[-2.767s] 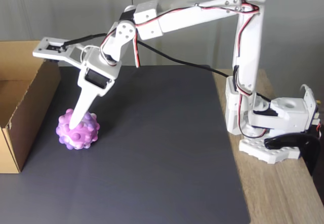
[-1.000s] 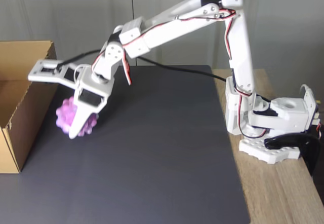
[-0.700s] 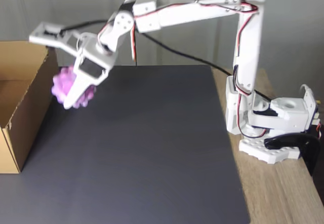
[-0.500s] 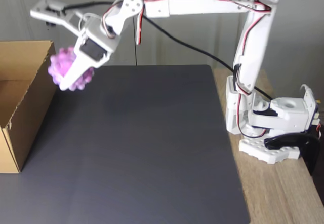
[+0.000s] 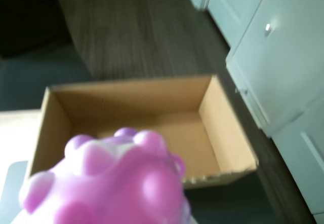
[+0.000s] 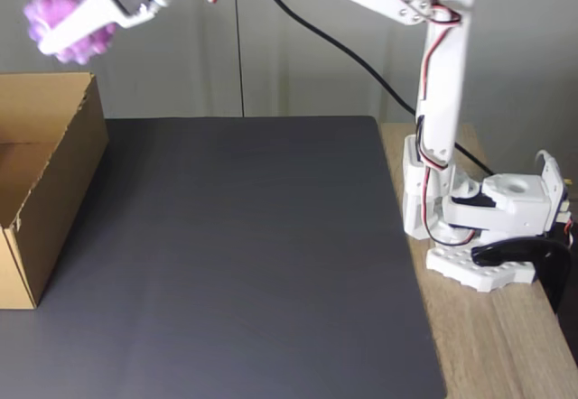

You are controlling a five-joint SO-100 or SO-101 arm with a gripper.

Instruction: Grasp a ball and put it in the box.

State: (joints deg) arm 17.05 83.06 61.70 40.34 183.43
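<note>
tool (image 6: 56,42) seemingly clamping ball (image 6: 65,17), airborne

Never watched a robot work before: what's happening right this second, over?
Gripper shut on ball, held high above the box. Box open, nothing inside. Nothing in the way.

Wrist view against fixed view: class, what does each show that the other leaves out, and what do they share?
The wrist view looks into the box, showing its bare floor, with dark flooring and white cabinet doors beyond. The fixed view gives the arm's base, the dark mat and the gripper high above the table. Both show the ball and box.
</note>
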